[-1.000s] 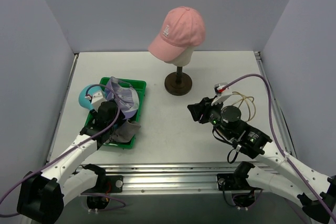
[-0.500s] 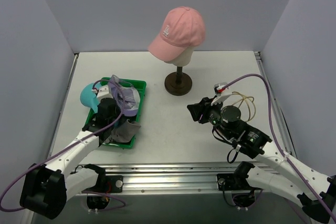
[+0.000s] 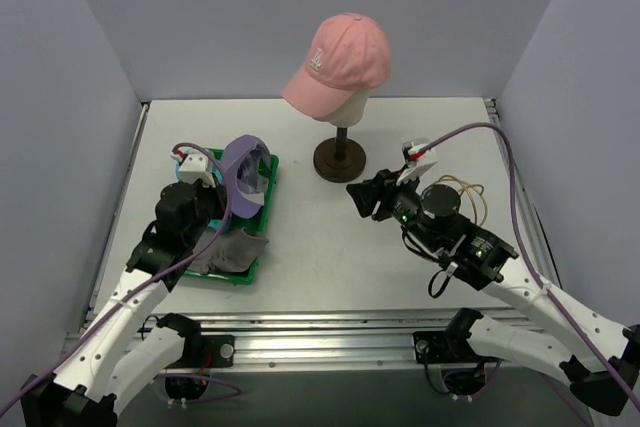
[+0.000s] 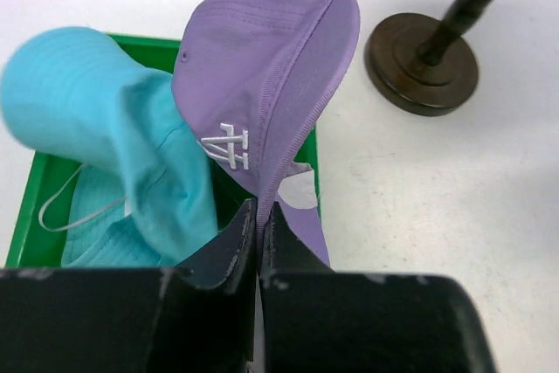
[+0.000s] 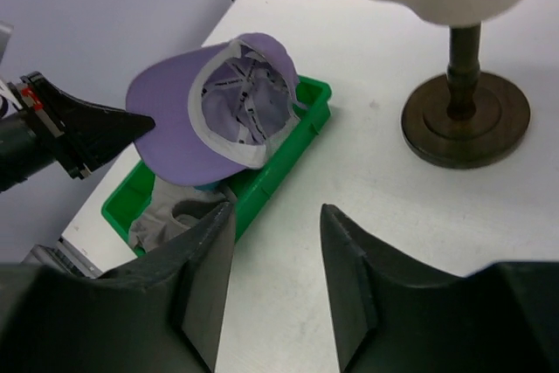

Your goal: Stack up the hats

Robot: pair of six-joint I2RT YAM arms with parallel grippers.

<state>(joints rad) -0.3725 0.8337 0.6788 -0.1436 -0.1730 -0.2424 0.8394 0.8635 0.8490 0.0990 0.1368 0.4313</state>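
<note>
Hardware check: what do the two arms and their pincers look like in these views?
The left arm and right arm have white link shells and black joint housings. A purple cable runs along each. Each wrist carries a small white block with red marks. The left pincer and right pincer are black, with two tapered fingers. A green light glows near the right wrist.

A white worktop stands enclosed by three plain, pale grey-lavender walls, one behind and one at each side. An aluminium rail edges its near side. Lighting is soft and even.
</note>
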